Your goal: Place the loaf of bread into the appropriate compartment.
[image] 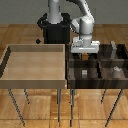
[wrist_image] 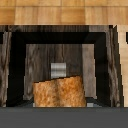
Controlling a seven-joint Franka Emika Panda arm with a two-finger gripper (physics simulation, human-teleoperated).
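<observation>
My gripper hangs over the dark wooden compartment box on the exterior view's right, above its front left compartment. It is shut on the loaf of bread, a small brown textured block that fills the near part of the wrist view. In the exterior view the loaf shows as a brown speck just under the fingers. Straight below it, the wrist view looks into one dark-walled compartment with a small grey block on its floor.
A large light wooden tray on thin legs stands on the exterior view's left, beside the compartment box. Small grey blocks lie in a front compartment and a right one. The robot's black base is behind.
</observation>
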